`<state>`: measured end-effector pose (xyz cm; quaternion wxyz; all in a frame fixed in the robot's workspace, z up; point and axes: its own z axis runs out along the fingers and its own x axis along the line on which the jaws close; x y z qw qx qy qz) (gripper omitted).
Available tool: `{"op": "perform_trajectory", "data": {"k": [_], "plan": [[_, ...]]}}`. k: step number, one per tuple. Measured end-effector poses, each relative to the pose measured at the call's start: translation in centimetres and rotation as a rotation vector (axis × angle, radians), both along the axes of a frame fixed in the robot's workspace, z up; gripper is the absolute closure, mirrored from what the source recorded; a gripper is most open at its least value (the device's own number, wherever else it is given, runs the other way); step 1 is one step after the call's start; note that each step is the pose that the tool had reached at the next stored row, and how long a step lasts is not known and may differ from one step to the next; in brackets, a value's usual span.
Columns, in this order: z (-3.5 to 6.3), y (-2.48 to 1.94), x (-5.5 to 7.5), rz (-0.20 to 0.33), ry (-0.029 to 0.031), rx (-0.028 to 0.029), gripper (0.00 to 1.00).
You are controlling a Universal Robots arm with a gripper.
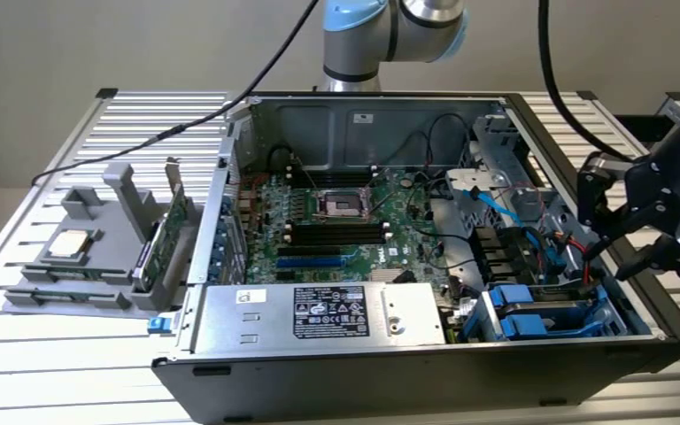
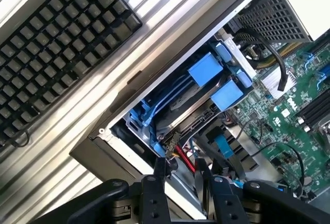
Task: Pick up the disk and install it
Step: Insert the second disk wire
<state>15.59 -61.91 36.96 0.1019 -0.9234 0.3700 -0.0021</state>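
Fingers (image 2: 160, 176) parted partway, gripping nothing, poised just above the computer case's (image 1: 435, 376) drive-bay corner.

Sits low in that corner of the case, slotted in the drive bay (image 1: 623, 310): the disk (image 2: 185, 108), edge-on between blue carrier rails. Looks dense, rigid and shock-sensitive, with slick metal faces; likely best taken by the stiff blue carrier tabs (image 2: 206, 69), squarely, clear of the red cable (image 2: 186, 160) at its connector end.

An open computer case (image 1: 435, 266) lay on the slatted bench (image 1: 33, 372), its green motherboard (image 1: 340, 221) exposed. The gripper (image 1: 609, 232) hung over the case's edge at the exterior view's right, just above the blue-framed disk (image 1: 549, 314) seated in the corner bay. A grey holder (image 1: 81, 266) carried a silver chip (image 1: 71, 243).
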Motion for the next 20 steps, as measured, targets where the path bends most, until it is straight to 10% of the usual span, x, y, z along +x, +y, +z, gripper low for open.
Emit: {"op": "perform_trajectory", "data": {"k": [13, 20], "plan": [[-0.15, -0.02, 0.00, -0.209, 0.0008, 0.0005, 0.63], [-0.17, -0.20, -0.03, -0.230, 0.0267, -0.0025, 0.63]]}}
